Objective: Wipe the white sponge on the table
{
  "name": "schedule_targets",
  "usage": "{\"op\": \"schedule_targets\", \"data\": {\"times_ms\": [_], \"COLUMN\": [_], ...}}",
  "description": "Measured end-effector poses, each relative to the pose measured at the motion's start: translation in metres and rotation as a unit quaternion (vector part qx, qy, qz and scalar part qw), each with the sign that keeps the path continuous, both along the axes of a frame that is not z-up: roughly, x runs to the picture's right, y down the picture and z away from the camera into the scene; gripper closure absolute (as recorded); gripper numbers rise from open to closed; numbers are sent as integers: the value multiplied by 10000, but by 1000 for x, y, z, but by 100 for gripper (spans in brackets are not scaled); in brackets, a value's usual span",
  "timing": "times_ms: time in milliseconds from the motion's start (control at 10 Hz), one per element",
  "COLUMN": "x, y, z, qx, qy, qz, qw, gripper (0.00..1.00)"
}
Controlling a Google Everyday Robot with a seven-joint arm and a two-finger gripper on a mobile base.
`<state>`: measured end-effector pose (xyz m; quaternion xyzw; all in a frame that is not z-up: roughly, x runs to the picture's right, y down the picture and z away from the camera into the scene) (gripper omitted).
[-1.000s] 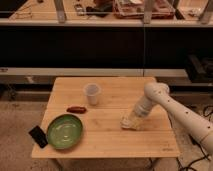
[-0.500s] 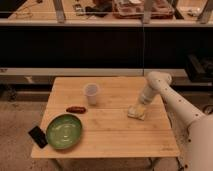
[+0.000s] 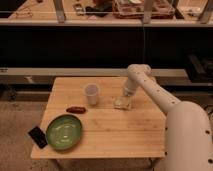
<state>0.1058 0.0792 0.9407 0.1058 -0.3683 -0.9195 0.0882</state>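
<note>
Jaws (image 3: 125, 100) press one white sponge (image 3: 122, 104) onto one table (image 3: 125, 135).

Gripper (image 3: 125, 100) down on sponge (image 3: 122, 103), right-centre of table (image 3: 115, 131). Cup (image 3: 91, 94) stands near its left. Red item (image 3: 76, 109), plate (image 3: 64, 131), phone (image 3: 37, 136) crowd front-left. Front-right bare wood.

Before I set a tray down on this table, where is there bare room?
Bare: the near-right stretch of the table, between the green plate and the right edge, and the far-left corner behind the cup. Crowded: the left front, with plate, black phone and red item. The pincer presses the white sponge, right of center.
</note>
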Motion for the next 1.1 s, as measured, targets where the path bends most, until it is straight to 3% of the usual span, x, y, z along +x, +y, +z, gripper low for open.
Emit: {"op": "schedule_targets", "data": {"times_ms": [100, 200, 600, 800, 1100], "x": [-15, -35, -37, -19, 9], "y": [8, 30, 105, 125, 130], "z": [-3, -17, -74, -94, -105], "qx": [-19, -115, -418, -431, -316], "qy": [-154, -438, -1020, -1065, -954], "qz": [-148, -400, -521, -446, -298], "qw": [9998, 9982, 9925, 9924, 9945], "gripper": [100, 100, 100, 100, 100]}}
